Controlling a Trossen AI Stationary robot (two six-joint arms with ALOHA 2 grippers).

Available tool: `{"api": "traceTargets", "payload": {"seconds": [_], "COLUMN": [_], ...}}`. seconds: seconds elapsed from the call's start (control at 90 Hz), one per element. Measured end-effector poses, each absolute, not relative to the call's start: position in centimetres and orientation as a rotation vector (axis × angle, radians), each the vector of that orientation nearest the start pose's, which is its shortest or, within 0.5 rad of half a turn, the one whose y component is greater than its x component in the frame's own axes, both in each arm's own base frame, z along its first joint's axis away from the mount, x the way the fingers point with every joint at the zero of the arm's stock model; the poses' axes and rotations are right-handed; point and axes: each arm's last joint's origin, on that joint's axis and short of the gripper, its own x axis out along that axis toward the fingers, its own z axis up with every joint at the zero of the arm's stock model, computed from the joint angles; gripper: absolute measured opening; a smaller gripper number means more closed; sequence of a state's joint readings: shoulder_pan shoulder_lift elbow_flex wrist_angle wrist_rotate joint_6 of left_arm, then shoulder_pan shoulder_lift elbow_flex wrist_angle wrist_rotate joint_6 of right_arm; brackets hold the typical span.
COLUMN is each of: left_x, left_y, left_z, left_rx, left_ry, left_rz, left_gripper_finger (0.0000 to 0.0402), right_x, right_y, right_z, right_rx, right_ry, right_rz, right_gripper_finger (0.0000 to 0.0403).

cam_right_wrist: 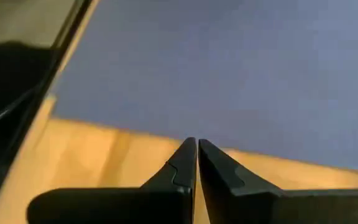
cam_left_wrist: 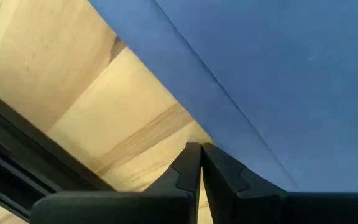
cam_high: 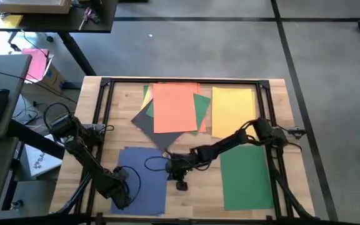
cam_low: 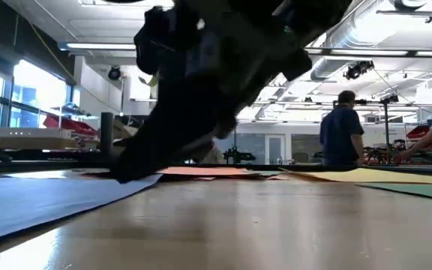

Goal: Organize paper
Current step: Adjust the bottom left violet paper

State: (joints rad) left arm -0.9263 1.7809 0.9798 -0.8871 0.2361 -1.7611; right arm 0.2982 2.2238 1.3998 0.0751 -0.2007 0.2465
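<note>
I read the bench [cam_high: 120, 103] from the high view. The paper is spread across it: an orange sheet [cam_high: 174, 107] lies far-centre on top of a dark grey sheet [cam_high: 147, 119] and a green sheet [cam_high: 202, 107] that show at its edges; a yellow sheet [cam_high: 232, 110] lies to its right; a second green sheet [cam_high: 247, 176] lies near-right; a blue sheet [cam_high: 144, 181] lies near-left.

The right hand [cam_right_wrist: 196, 146] is low over the bare wood at near-centre, just beside the right edge of the blue sheet. Its fingers are closed tip to tip with nothing between them (confirmed in the right wrist view).

The left hand [cam_left_wrist: 200, 149] sits at the near-left corner of the blue sheet, over that sheet's edge. Its fingers are also pressed together; I cannot tell whether they pinch the sheet.

In the low view, two people [cam_low: 341, 127] stand in the room beyond the bench.
</note>
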Motion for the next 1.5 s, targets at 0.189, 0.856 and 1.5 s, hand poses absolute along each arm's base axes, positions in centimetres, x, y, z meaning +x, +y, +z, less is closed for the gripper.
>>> {"api": "traceTargets", "payload": {"seconds": [0.189, 0.856, 1.5], "left_x": [15.9, 14.6, 14.7], "left_y": [-22.6, -22.3, -22.2], "left_z": [13.4, 12.4, 12.3], "left_rx": [-0.623, -0.612, -0.610], "left_ry": [1.737, 1.723, 1.692], "left_rz": [0.771, 0.799, 0.806], "left_gripper_finger": [0.0000, 0.0000, 0.0000], "right_x": [43.8, 44.0, 45.0], "right_y": [14.0, 10.8, 12.4], "right_z": [10.9, 10.5, 8.8], "right_rx": [0.134, 0.354, 0.425], "right_ry": [0.801, 0.784, 0.745], "right_rz": [0.215, -0.216, -0.080], "right_gripper_finger": [0.0000, 0.0000, 0.0000]}}
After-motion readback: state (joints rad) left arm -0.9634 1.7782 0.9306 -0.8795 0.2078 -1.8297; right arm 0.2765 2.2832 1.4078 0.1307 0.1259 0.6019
